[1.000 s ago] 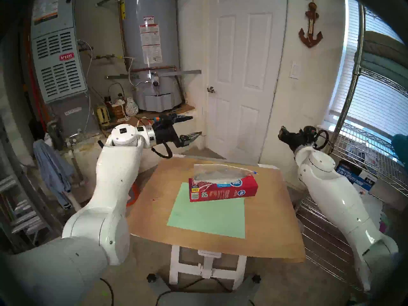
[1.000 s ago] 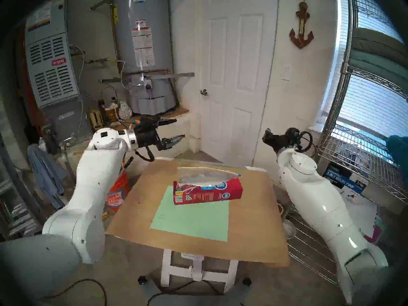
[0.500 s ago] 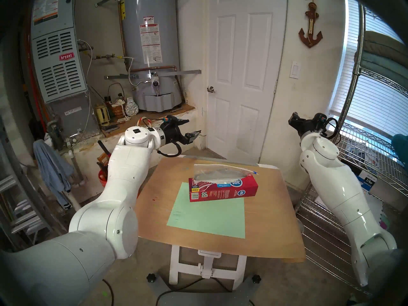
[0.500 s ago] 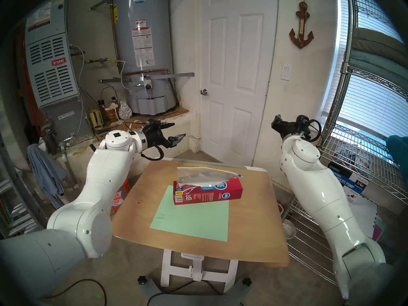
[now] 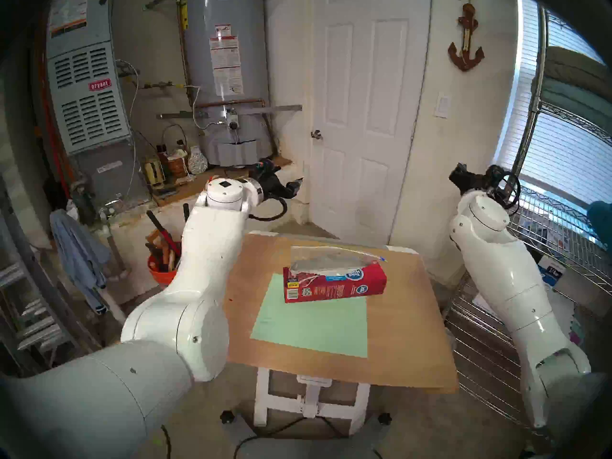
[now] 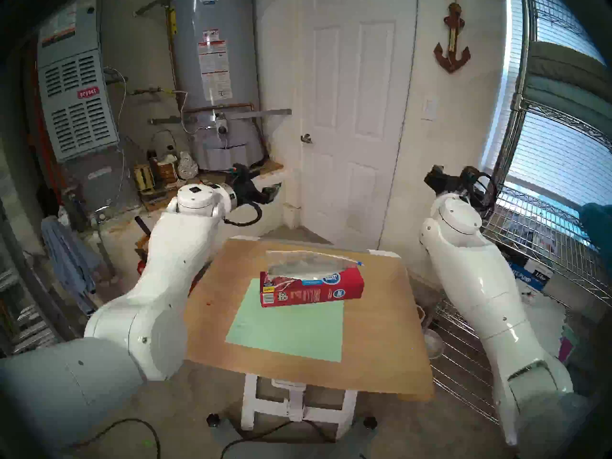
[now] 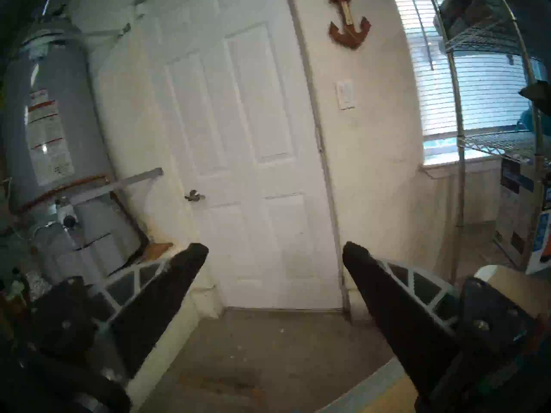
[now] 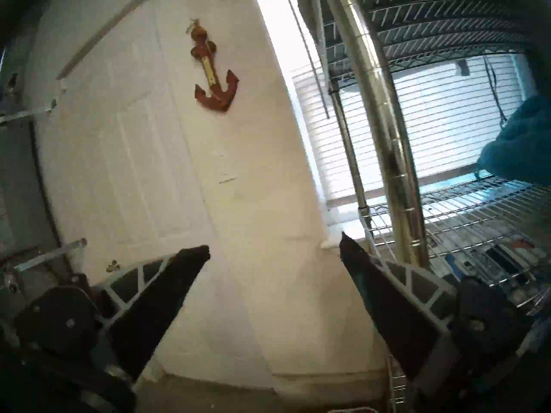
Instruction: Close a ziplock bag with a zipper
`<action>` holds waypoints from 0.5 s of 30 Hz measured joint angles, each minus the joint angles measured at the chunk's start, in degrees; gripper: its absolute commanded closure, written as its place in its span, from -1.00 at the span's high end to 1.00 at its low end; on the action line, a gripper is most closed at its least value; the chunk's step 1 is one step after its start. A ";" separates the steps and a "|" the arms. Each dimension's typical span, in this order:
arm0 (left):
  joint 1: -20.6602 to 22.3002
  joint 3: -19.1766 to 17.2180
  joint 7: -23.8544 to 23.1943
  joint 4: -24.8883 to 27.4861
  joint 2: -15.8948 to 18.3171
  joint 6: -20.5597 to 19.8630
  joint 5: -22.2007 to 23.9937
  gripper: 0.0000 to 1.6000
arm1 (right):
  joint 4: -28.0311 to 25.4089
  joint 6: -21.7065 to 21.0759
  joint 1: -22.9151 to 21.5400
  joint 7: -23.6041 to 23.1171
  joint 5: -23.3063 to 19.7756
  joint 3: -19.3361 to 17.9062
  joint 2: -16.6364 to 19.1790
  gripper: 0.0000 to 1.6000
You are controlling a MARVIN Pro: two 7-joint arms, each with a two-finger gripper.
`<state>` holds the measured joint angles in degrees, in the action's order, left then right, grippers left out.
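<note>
The clear ziplock bag (image 5: 326, 258) (image 6: 304, 261) lies at the far side of the table, draped over the top of a red box (image 5: 334, 284). Its mouth gapes, and the white zipper (image 5: 382, 258) (image 6: 360, 263) runs along the bag's far edge, its blue slider at the right end. My left gripper (image 5: 291, 176) (image 7: 274, 250) hangs open and empty beyond the table's far left corner, pointing at the door. My right gripper (image 5: 458, 173) (image 8: 272, 245) is open and empty off the table's far right, facing the wall and the wire rack. Neither wrist view shows the bag.
The red box rests on a green sheet (image 5: 314, 326) on the brown table (image 5: 397, 332). A wire rack (image 5: 563, 216) stands close to the right arm. A water heater (image 5: 228, 84), a ledge with clutter and an orange bucket (image 5: 162, 273) are on the left.
Both arms have swung: the left elbow came in toward the table and its gripper moved sideways and turned; the right gripper rose and moved right. The bag and box stayed put.
</note>
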<state>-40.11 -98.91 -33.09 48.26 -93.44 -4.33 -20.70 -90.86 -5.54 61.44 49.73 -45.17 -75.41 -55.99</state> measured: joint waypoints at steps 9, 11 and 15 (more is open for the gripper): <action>-0.66 -0.40 9.74 1.37 -2.39 -2.59 -6.03 1.00 | -1.72 -3.26 -0.97 10.12 1.31 -0.65 -2.88 1.00; -1.27 0.29 12.05 2.22 -2.48 -2.89 -8.38 1.00 | -1.98 -4.32 -1.30 12.51 1.66 -0.85 -3.65 1.00; -2.36 1.01 15.14 3.39 -2.76 -3.48 -11.39 1.00 | -2.25 -5.86 -1.80 15.82 2.17 -1.04 -4.76 1.00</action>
<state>-42.47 -97.90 -17.95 51.65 -96.19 -7.81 -32.09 -93.10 -11.40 59.63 65.55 -43.00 -76.45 -60.75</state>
